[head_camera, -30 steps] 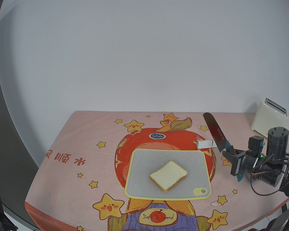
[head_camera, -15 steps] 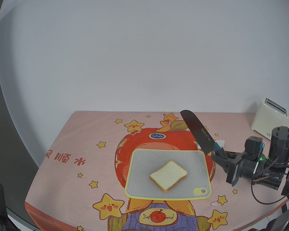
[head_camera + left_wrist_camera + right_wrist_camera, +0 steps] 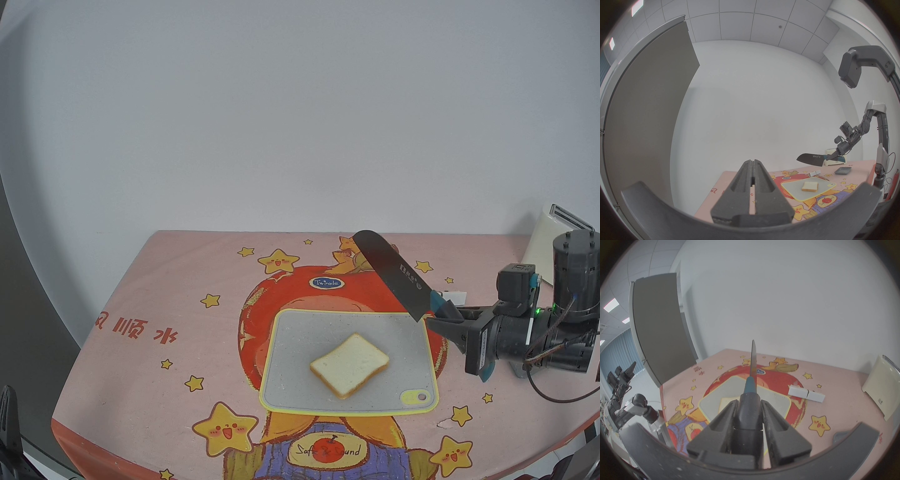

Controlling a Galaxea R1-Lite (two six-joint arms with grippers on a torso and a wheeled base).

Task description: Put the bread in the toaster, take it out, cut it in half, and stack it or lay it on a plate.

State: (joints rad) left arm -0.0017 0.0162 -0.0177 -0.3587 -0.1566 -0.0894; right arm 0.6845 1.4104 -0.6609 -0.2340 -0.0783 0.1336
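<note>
Table (image 3: 156, 294): broad pink top with rounded corners, smooth, printed with a big red apple, yellow stars and a cartoon figure at the near edge.

Board (image 3: 300, 337): flat rounded rectangle in speckled grey with a thin yellow-green rim and a yellow-green tab with a hole at its near right corner. It lies mid-table over the apple print.

Toaster (image 3: 542, 247): cream box with smooth sides and softly rounded edges, and two dark slots on top. It stands at the far right of the table, well apart from the board.

Right gripper (image 3: 445, 319): dark, wedge-shaped fingers clamped on the knife's handle, held right of the board and above the table.

Left gripper (image 3: 753, 164): matte dark fingers pressed flat together with nothing between them, raised off the table's near left side.

Knife (image 3: 392, 273): wide dark blade with a rounded tip and a teal collar at the handle. It is lifted clear of the table, with the tip pointing far-left past the board's far right corner.

Bread (image 3: 350, 365): one square slice with pale soft crumb and a tan crust, lying flat and whole near the board's middle, turned slightly askew.

Block (image 3: 453, 296): small white oblong lying on the table just beyond the board's far right corner.
</note>
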